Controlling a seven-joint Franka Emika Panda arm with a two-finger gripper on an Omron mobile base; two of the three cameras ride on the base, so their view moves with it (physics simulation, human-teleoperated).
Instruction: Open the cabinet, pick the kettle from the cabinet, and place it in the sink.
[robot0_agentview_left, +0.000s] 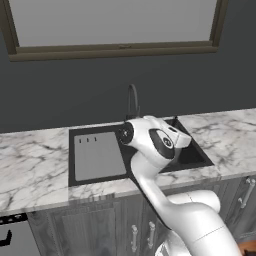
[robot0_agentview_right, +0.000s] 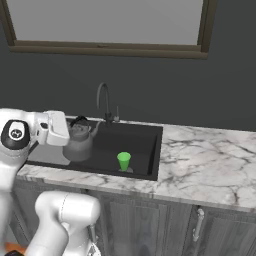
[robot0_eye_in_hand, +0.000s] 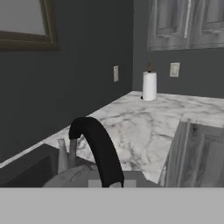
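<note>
Kettle (robot0_agentview_right: 79, 140) is held up above the sink (robot0_agentview_right: 145, 150), at the basin's left end in the right base view, just right of the robot's white hand. Its spout points toward the back rim, near the base of the faucet (robot0_agentview_right: 103, 102). In the hand view the kettle's (robot0_eye_in_hand: 78, 177) grey body shows at the bottom, w/ its dark arched handle (robot0_eye_in_hand: 98, 148) rising up the middle, right in front of the cam.

Gripper: fingertips themselves aren't visible, hidden behind the hand housing in both base views. Claw is pressed nearly together, and w/ the handle running straight into the hand-view bottom edge, it looks to be pinching the kettle handle; exact contact can't be seen.

Green cup (robot0_agentview_right: 124, 161) stands upright in the basin, toward the front wall, right of the kettle and apart from it. Grey insert panel (robot0_agentview_left: 97, 155) lies flat in the basin's left part in the left base view.

Marble counter (robot0_agentview_right: 205, 165) runs both sides of the sink. A paper towel roll (robot0_eye_in_hand: 149, 85) stands upright at the counter's far corner by the wall, under the wall cabinet (robot0_eye_in_hand: 183, 24), whose doors look closed.
</note>
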